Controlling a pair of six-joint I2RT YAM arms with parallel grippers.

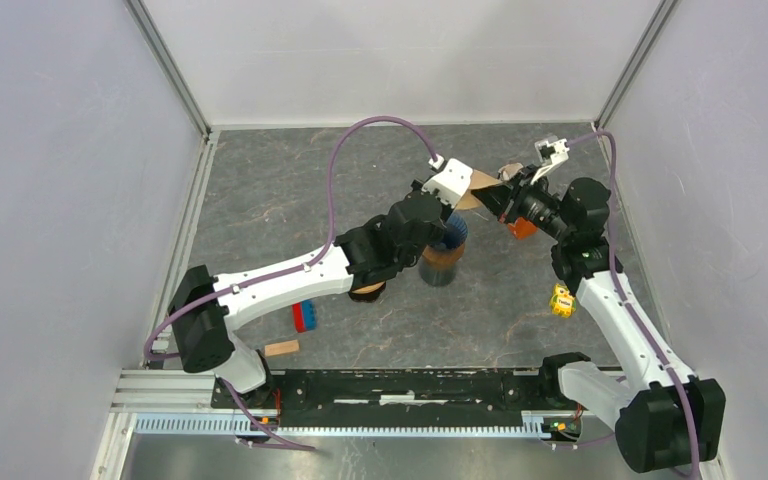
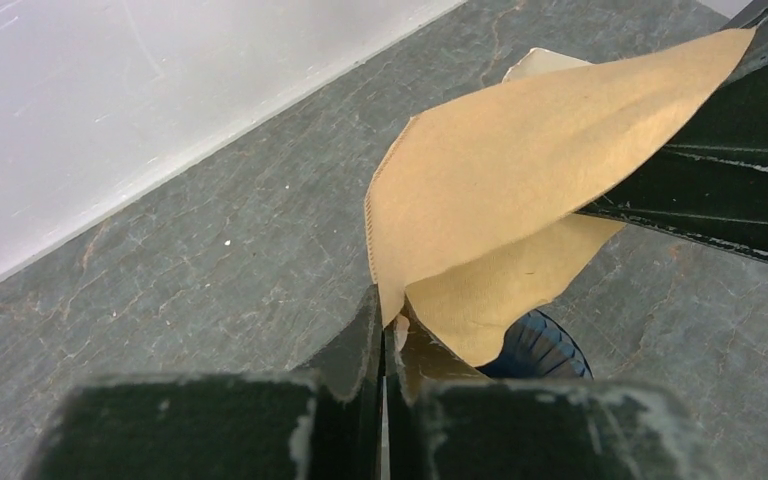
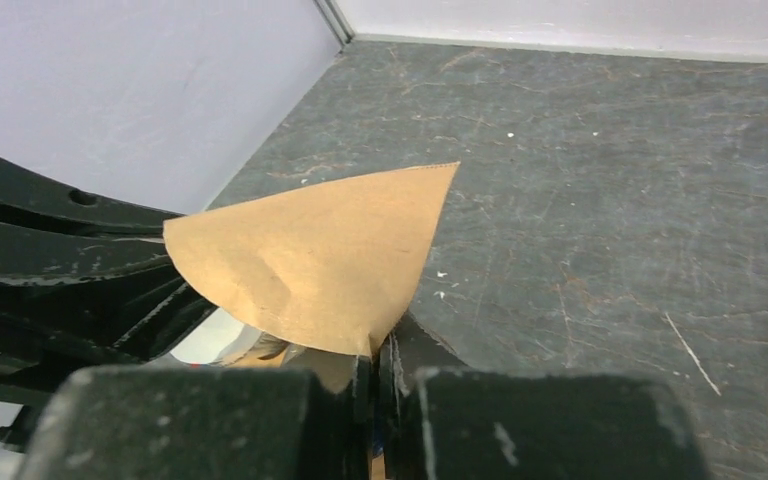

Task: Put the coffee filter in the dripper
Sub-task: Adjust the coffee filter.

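The coffee filter (image 1: 482, 185) is a tan paper cone held in the air between both arms, with its two layers pulled apart. My left gripper (image 2: 388, 310) is shut on one corner of the filter (image 2: 500, 190). My right gripper (image 3: 380, 350) is shut on the opposite edge of the filter (image 3: 320, 250). In the left wrist view the right gripper's black fingers (image 2: 720, 170) show at the filter's far end. The blue ribbed dripper (image 1: 453, 232) sits on a brown cup (image 1: 442, 265) just below and slightly toward me from the filter. Part of the dripper (image 2: 540, 350) peeks out under the paper.
A yellow toy (image 1: 561, 300) lies beside the right arm and an orange thing (image 1: 522, 228) below its wrist. A blue and red object (image 1: 306, 316) and a wooden block (image 1: 282, 348) lie near the left arm's base. White walls enclose the table on three sides.
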